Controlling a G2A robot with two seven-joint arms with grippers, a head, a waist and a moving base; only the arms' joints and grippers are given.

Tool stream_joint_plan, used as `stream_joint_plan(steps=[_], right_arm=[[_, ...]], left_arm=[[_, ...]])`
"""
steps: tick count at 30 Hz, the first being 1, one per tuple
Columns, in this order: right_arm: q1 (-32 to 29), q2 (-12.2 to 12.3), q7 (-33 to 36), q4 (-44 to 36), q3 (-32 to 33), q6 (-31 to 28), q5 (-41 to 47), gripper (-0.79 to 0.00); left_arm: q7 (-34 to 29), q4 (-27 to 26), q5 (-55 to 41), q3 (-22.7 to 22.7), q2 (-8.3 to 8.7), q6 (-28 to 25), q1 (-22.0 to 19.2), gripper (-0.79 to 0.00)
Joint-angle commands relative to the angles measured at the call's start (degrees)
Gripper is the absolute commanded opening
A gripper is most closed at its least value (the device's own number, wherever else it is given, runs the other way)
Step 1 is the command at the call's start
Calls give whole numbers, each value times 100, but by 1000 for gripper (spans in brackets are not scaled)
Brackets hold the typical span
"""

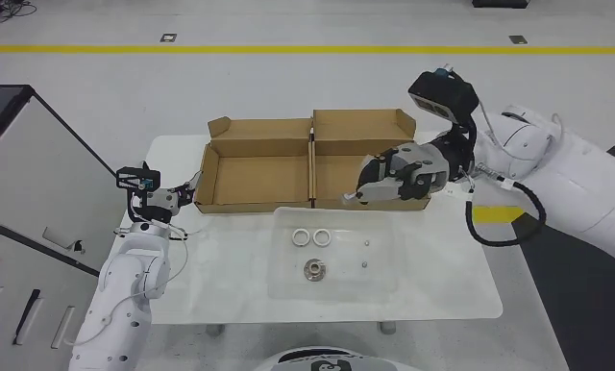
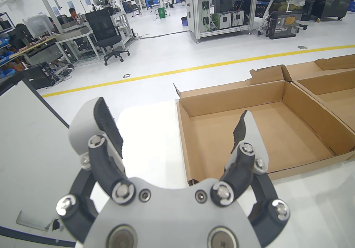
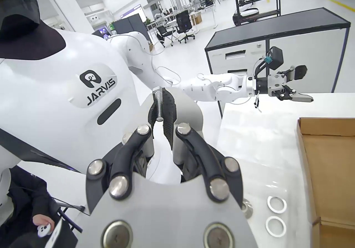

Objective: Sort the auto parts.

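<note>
The right claw [image 1: 365, 192] was clamped on a bolt [image 3: 158, 103]. The threaded shank lay lengthwise between the pads, with its head or nut at the fingertip end. The bolt's long axis therefore ran along the claw's own line (whether it sat level or tilted over the box could not be determined).

In the top view the claw hung over the right-hand box [image 1: 336, 174], just inside that box's near wall. Its fingertips were directed toward the partition shared with the left-hand box [image 1: 255, 174].

Judged from this, the step in hand was holding the bolt high above the table. The receiving floor lay directly beneath the claw, but far below it, so the claw was not yet placed for a release.

The left claw [image 2: 172, 110] stood with its fingers wide apart and nothing between them. It was beside the outer wall of the left-hand box, well apart from the bolt, so the right arm was plainly the nearer.

Not yet sorted, in the clear tray [image 1: 380, 280] on the robot's side of the boxes:
- two white rings [image 1: 301, 237], side by side
- a flanged metal part [image 1: 312, 269], just beside them
</note>
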Motion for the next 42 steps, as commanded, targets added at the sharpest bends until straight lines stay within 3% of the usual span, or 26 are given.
stream_joint_plan(steps=[1, 7, 20, 27, 34, 38, 42], right_arm=[[0, 0, 0, 0, 0, 0, 0, -785], [-59, -6, -229, -23, 145, 106, 1, -785], [-416, -186, 16, -567, 1064, 18, 2051, -785], [-687, -428, 268, -874, 1339, 269, 2900, -785], [-1150, -824, 739, -1071, 1901, 740, 3962, -785], [-1426, -1032, 1028, -810, 2368, 1029, 3801, -785], [-1645, -1173, 1060, -559, 2660, 1062, 3085, -785]], left_arm=[[0, 0, 0, 0, 0, 0, 0, 0], [0, 0, 0, 0, 0, 0, 0, 0], [0, 0, 0, 0, 0, 0, 0, 0], [0, 0, 0, 0, 0, 0, 0, 0], [0, 0, 0, 0, 0, 0, 0, 0], [0, 0, 0, 0, 0, 0, 0, 0], [0, 0, 0, 0, 0, 0, 0, 0]])
